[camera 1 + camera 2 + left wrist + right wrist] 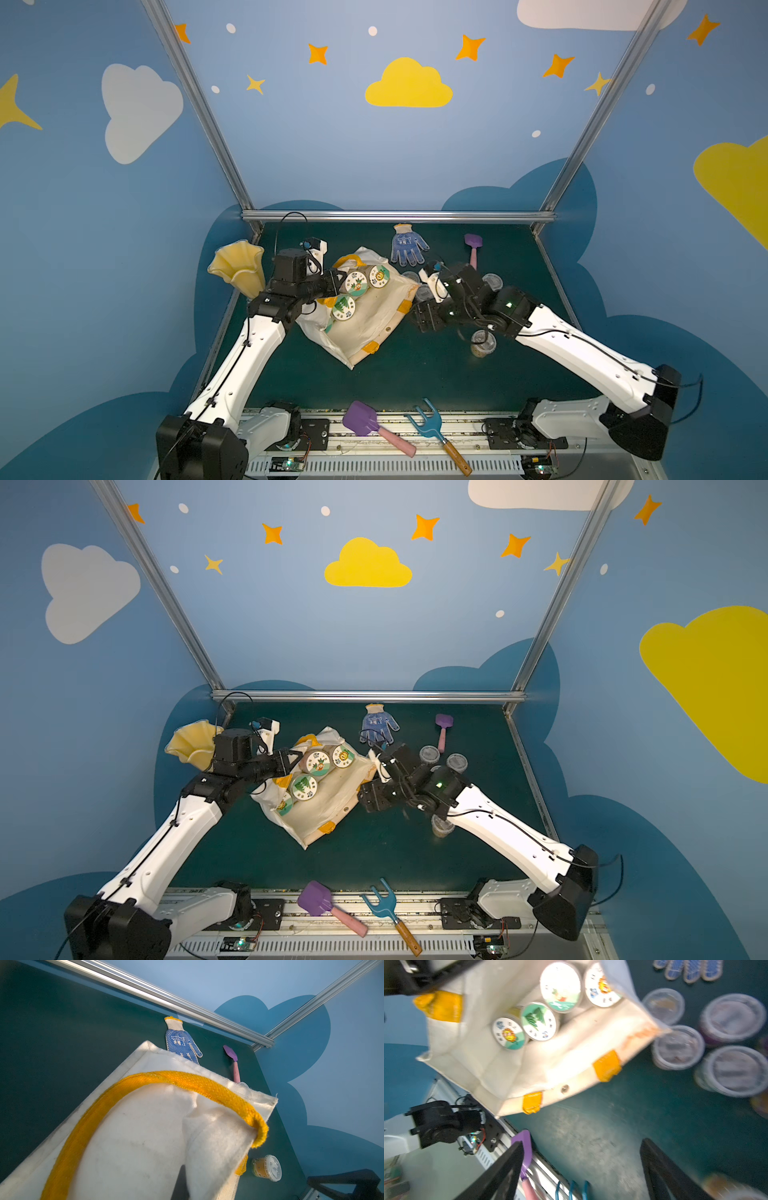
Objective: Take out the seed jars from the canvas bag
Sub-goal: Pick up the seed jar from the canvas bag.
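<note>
The left tool [337, 281] was clamped tight on the rim of the canvas bag [374, 328]. The bag sat slumped on the green counter [415, 374], mouth gaping, with four pictured-lid seed jars [356, 283] packed together inside. The right tool [583, 1167] hung with its jaws spread wide and nothing between them, over bare counter just beside the bag, while a cluster of small lidded cups [678, 1047] stood out on the counter past the bag's corner and another cup [483, 343] sat near the right forearm.
</note>
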`<state>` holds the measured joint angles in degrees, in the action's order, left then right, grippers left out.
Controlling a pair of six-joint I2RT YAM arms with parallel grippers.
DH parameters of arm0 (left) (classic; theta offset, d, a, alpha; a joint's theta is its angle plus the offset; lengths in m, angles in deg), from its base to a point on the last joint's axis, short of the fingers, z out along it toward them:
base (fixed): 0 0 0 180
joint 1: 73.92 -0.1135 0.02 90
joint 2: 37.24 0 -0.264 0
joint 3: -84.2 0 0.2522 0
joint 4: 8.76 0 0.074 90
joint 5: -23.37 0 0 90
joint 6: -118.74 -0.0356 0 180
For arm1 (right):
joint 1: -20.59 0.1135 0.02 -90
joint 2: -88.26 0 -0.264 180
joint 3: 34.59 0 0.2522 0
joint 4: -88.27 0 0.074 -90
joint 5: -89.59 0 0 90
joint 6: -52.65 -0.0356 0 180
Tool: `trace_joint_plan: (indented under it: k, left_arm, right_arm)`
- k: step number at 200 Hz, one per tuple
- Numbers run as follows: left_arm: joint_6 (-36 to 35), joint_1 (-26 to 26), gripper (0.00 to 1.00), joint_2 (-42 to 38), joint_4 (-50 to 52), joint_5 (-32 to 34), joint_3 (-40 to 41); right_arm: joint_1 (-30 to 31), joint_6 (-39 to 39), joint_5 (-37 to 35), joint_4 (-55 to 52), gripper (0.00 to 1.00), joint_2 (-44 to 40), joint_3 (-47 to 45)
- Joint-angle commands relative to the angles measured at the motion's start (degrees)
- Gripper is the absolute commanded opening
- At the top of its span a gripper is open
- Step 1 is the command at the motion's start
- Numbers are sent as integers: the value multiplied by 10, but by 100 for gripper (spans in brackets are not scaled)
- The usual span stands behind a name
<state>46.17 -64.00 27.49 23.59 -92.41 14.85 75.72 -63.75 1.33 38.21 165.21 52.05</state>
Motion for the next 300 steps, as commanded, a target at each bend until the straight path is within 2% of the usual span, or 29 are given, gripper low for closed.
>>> trace_joint_plan:
  k: [1,49,85,117,184,300]
  left_arm:
    - [12,2,5,-5,-15,-18,-6]
    - [16,2,5,2,-17,-1,-4]
    - [16,2,5,12,-16,-8,-6]
    - [17,2,5,11,-19,-11,-7]
    - [14,2,5,13,-8,-13,-19]
    - [8,2,5,11,-1,-23,-22]
  right_arm:
    - [38,-38,-24,151,85,58,7]
    - [79,-88,-97,274,86,192,30]
    - [89,-123,-117,312,87,268,59]
    - [92,-154,-167,326,88,307,77]
    - [90,-184,-131,339,88,391,146]
    - [82,-204,-114,336,90,435,176]
